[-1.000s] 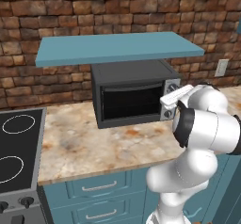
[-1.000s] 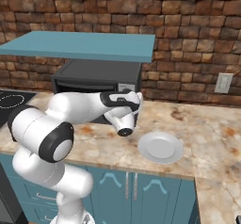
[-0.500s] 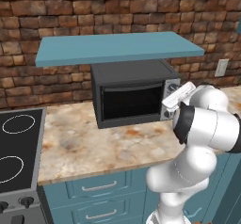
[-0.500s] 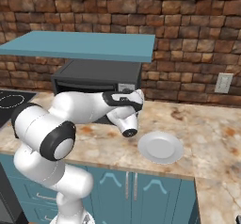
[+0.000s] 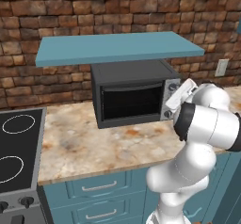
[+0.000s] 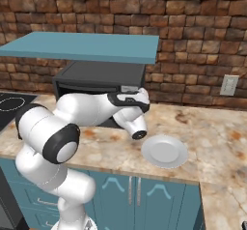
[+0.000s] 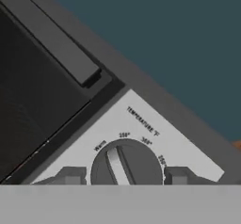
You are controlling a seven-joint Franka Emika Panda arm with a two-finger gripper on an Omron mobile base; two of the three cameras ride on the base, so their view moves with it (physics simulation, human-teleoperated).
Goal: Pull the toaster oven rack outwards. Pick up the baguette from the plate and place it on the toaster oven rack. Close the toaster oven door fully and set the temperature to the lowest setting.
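The black toaster oven (image 5: 132,96) stands on the counter under a blue shelf. Its toaster oven door (image 5: 132,101) is up and closed, so the toaster oven rack and the baguette are hidden. My hand reaches to the oven's silver knob panel at its right side. In the hand view my gripper (image 7: 124,177) straddles the temperature knob (image 7: 126,164), one fingertip (image 7: 70,176) to each side of it. The knob's pointer points up and slightly left, towards the low marks. The door handle (image 7: 59,46) and dark glass lie up and left of the knob. The white plate (image 6: 164,151) is bare.
A blue shelf (image 5: 117,49) hangs low over the oven. The black stovetop (image 5: 14,143) lies at the counter's left end. A wall outlet (image 6: 229,85) sits on the brick wall to the right. My own arm crosses in front of the oven in the right base view.
My hand has shifted and rolled slightly at the knob panel. The oven, its door and the plate have not moved.
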